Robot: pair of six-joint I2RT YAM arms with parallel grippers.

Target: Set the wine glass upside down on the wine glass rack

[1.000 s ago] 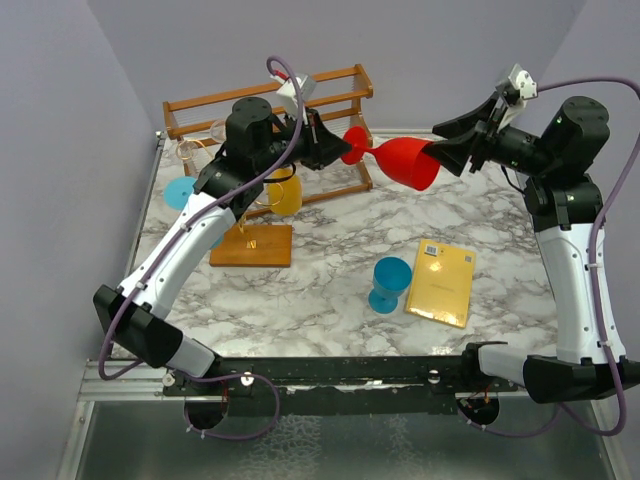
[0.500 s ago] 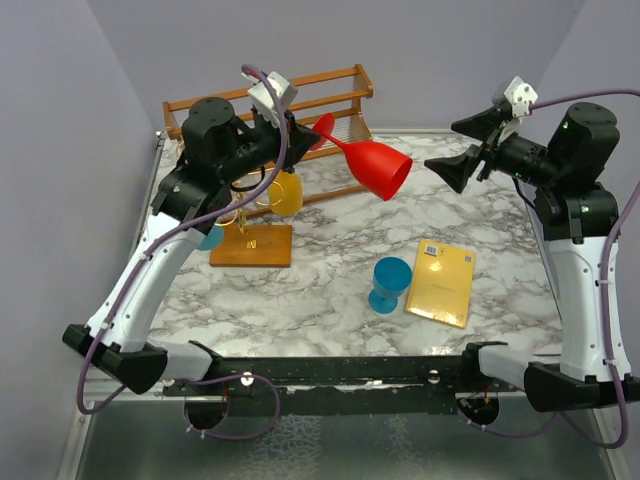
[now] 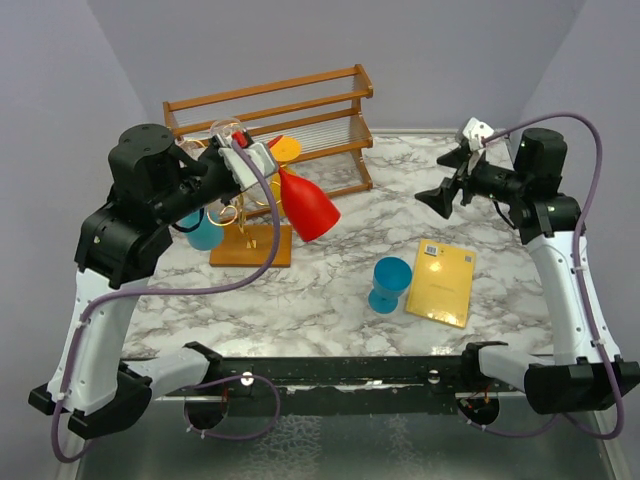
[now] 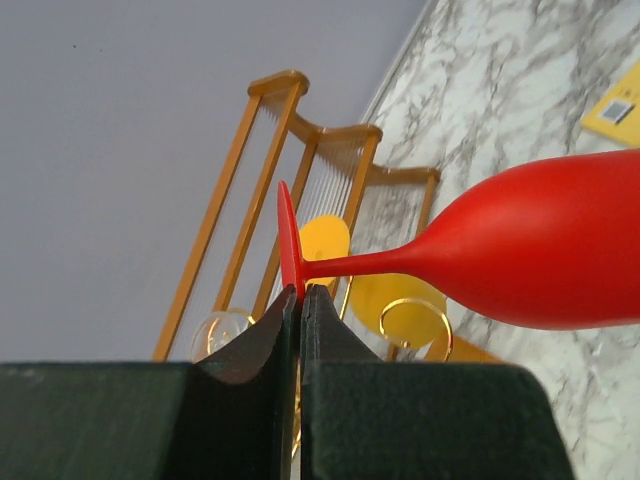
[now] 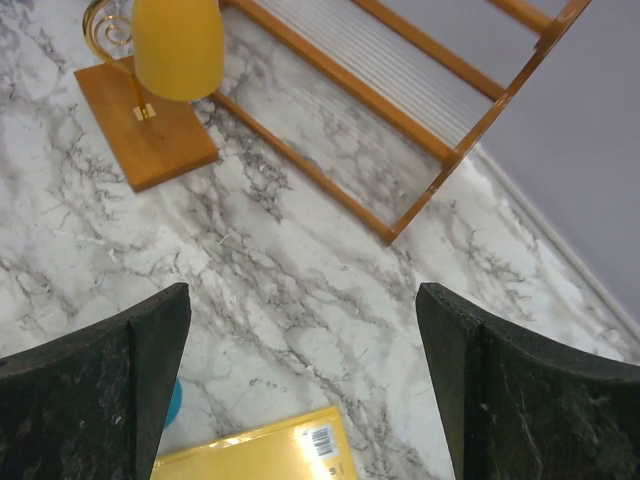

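My left gripper point(image 3: 246, 160) point(image 4: 298, 291) is shut on the foot of the red wine glass point(image 3: 308, 205) point(image 4: 540, 250). The glass hangs tilted, bowl down and to the right, just above the wine glass rack. The wine glass rack point(image 3: 252, 245) point(image 5: 145, 135) is a gold wire stand on an orange-brown base. One gold curl point(image 4: 410, 320) shows below the red stem. A yellow glass point(image 5: 178, 45) hangs upside down on it. My right gripper point(image 3: 445, 182) point(image 5: 300, 300) is open and empty, high over the marble at the right.
A two-tier wooden slatted shelf point(image 3: 270, 100) stands at the back. A blue glass point(image 3: 390, 283) and a yellow book point(image 3: 440, 280) are at centre right. Another blue glass point(image 3: 200, 230) and a clear glass point(image 3: 225, 130) sit near the left arm.
The right gripper let go of the red bowl, opened wide and moved down. The left arm swung the glass left and down, from level to bowl-down over the rack.
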